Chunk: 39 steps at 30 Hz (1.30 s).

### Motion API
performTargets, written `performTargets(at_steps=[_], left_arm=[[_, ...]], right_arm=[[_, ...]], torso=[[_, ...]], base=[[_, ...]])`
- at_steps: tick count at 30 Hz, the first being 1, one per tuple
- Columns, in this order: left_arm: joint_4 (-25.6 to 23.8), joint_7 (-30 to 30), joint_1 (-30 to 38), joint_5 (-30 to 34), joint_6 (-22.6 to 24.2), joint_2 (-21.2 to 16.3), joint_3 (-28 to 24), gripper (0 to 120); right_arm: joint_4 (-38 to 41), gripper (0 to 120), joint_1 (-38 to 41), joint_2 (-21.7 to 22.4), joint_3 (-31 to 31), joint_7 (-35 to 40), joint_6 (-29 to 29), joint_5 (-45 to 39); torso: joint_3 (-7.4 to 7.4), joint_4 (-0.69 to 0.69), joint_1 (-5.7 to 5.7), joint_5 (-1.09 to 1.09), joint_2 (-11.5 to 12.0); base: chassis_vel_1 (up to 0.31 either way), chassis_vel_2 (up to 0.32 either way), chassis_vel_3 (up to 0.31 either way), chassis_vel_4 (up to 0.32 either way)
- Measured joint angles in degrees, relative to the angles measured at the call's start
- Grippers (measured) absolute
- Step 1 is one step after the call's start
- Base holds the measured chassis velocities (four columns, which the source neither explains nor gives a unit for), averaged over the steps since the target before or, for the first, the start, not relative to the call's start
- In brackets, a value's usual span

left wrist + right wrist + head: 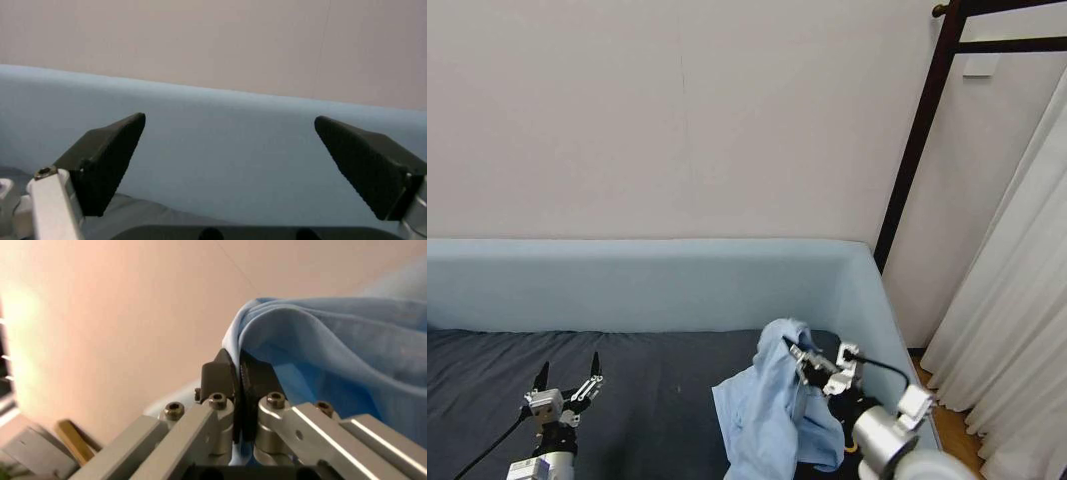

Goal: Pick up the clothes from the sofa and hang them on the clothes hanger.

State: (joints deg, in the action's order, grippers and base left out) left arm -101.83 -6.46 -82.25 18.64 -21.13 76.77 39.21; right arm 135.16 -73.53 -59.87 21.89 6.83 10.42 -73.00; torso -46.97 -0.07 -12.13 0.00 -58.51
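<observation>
A plain cream wall (677, 120) fills the back of the room. In front of it is a sofa (647, 285) w/ a light blue padded back & a dark grey seat cushion (657, 370). On the right, past the sofa's arm, a tall dark brown wooden clothes stand (917, 150) goes up by the wall. A white curtain (1017, 330) hangs just beside it. The light blue soft cloth shirt (767, 410) is at the right end of the seat, near the arm. Its top is lifted up & the rest hangs down over the cushion. The right gripper (797, 355) is at that top part. The right wrist view shows up close what the head view can't: its two black fingers (217, 375) are pressed together w/ a fold of the shirt pinched between them. The left gripper (568, 365) is low over the left part of the seat, touching nothing. The left wrist view shows its black pads (110, 160) spread wide apart, w/ the blue sofa back behind them.
</observation>
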Motion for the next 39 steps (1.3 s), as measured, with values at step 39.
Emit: performTargets(at_steps=[39], left_arm=[[-0.06,-0.55,-3.24,-0.08,-0.23,-0.10,5.96,100]], right_arm=[[-60.95,0,32.11,-27.53,-25.90,21.18,2.59,21.48]], torso=[[-0.01,0.01,-0.01,-0.03,0.01]], base=[[0.000,0.000,0.000,0.000]])
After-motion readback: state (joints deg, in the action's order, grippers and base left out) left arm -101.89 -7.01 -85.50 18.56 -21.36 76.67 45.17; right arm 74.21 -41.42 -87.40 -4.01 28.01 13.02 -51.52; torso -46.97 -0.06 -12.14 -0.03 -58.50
